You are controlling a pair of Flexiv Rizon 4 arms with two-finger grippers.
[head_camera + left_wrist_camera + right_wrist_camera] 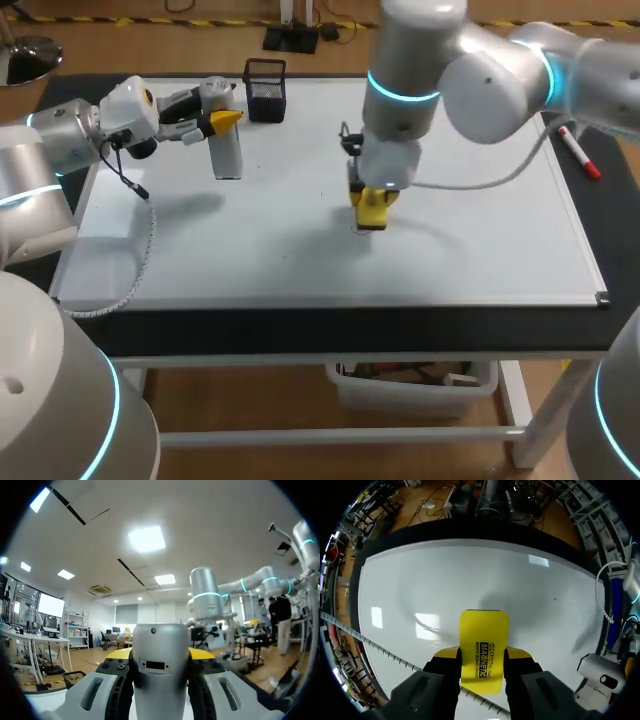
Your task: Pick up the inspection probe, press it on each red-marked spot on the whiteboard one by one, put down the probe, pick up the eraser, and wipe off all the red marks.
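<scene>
Progress: probing looks done and wiping far along, at a guess. A faint ring-shaped mark still shows on the glossy white whiteboard [480, 250] by the eraser's lower edge in head view. The patch under the eraser is hidden, so another mark there can't be ruled out.
Left to do: prob. a final pass only; probe not yet put down.
Right pincer [482, 655]: closed on the yellow rectangular block eraser [484, 630], one finger on each long side, eraser sticking out ahead of the tips.
Eraser pos: flat on the whiteboard, near its middle.
Left pincer [226, 119]: clamped on the grey cylindrical inspection probe [160, 680], yellow tips either side.
Probe pos: upright over the board's far left part, near the black mesh pen cup [265, 90], well apart from the eraser; contact w/ board can't be told.
Other: red marker pen [580, 155] on the bench [350, 330] at the board's right edge.
</scene>
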